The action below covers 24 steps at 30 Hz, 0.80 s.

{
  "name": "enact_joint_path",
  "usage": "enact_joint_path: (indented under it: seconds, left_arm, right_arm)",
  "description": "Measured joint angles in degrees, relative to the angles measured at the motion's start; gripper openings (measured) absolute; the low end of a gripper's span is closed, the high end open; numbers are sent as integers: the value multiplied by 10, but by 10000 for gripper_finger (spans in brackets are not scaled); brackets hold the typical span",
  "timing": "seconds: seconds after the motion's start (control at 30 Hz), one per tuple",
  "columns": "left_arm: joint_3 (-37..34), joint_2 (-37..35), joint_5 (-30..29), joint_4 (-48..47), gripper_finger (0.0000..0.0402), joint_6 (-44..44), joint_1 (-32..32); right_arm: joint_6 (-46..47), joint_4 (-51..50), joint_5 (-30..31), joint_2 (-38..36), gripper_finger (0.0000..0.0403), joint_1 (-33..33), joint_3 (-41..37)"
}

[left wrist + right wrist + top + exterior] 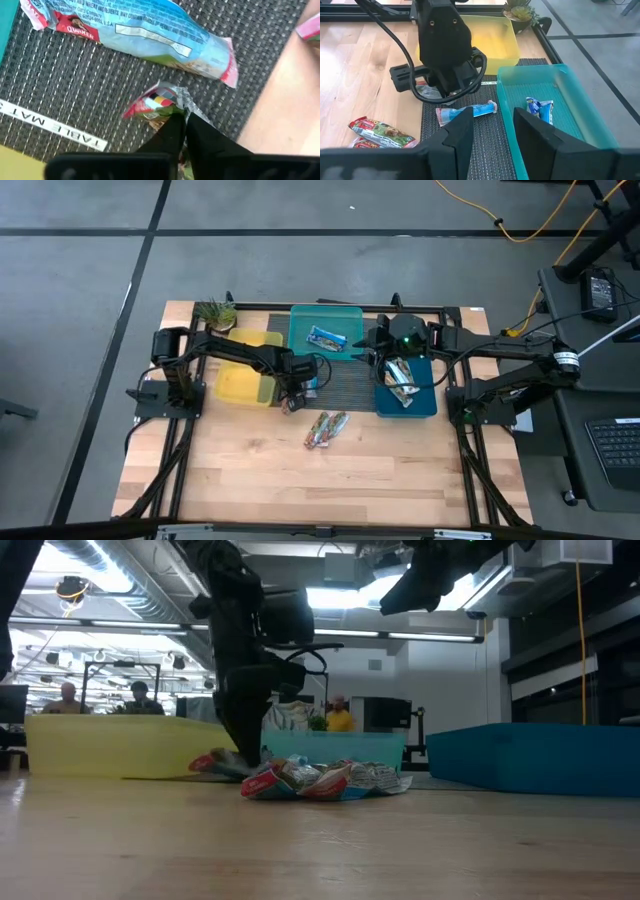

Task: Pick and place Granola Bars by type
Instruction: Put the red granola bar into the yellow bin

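Observation:
My left gripper (300, 387) is down at the black mat (345, 385) beside the yellow bin (245, 383), shut on a red-green bar (159, 104). A blue-white bar (140, 30) lies flat on the mat just beyond it and also shows in the right wrist view (467, 111). Two red-green bars (325, 430) lie side by side on the wooden table. One blue-white bar (326, 337) lies in the teal bin (300, 320), and several bars (401, 378) lie in the blue bin (428, 405). My right gripper (492, 131) hovers part open and empty by the teal bin's right edge. My left gripper pinches the red-green bar at its crimped foil end (175, 102) between its two shut fingers (172, 130), coming from above and pointing down. The rest of the bar is hidden under the fingers. I cannot tell whether the bar rests on the mat or is just clear of it.
A small potted plant (215, 312) stands at the table's far left corner. The three bins stand in a row along the far side. Bare wood (300, 480) fills the near half of the table. People sit in the room beyond the table (140, 695).

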Motion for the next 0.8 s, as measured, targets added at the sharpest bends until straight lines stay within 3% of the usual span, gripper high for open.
enact_joint_path:
  seconds: [0.17,0.37,0.57,0.8]
  left_arm:
    - [67,-4,4,-64,7,29,-2]
    - [198,-6,-4,-183,2,75,-1]
    - [319,-6,-65,-301,4,121,1]
    - [372,-9,-94,-375,4,137,21]
  right_arm:
    - [-3,1,0,0,143,0,0]
    - [-3,2,0,0,143,0,0]
    - [-4,2,0,0,143,0,0]
    - [-4,2,1,0,143,0,0]
